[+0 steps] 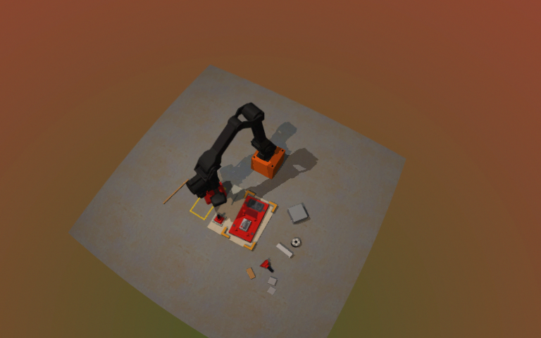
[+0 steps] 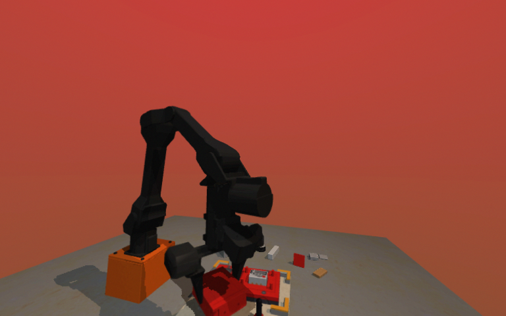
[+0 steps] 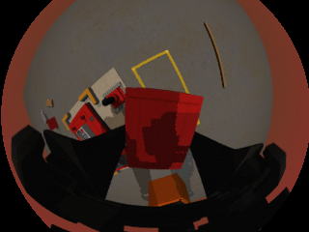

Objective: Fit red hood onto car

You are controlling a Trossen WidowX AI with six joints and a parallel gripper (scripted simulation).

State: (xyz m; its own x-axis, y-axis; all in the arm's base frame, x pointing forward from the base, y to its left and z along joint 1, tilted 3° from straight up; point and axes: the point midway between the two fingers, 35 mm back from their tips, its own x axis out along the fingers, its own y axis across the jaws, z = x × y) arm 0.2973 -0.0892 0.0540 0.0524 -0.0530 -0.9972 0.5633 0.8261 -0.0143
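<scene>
The red hood (image 1: 208, 197) (image 2: 228, 307) (image 3: 164, 113) is between the fingers of my gripper (image 2: 219, 289) (image 3: 158, 130). The gripper is shut on its two sides and holds it above the table, roof toward the wrist camera, beside the chassis. The red chassis (image 1: 257, 222) (image 2: 270, 294) (image 3: 88, 116) lies in the jig (image 1: 216, 228) (image 2: 285, 288) (image 3: 108, 79), a pale board with orange corner brackets. The light grey engine block (image 1: 245, 224) (image 2: 257, 277) sits on the deck, with short red pegs around it. The hood's corner holes and underside are hidden.
A red piece with a black stick (image 1: 218, 219) (image 3: 116, 97) stands on the board near the hood. A yellow outline (image 1: 197, 215) (image 3: 150, 60) and a thin brown rod (image 1: 175, 191) lie beyond. A grey block (image 1: 298, 213), a wheel (image 1: 295, 241) and a white bar (image 1: 284, 250) lie past the chassis.
</scene>
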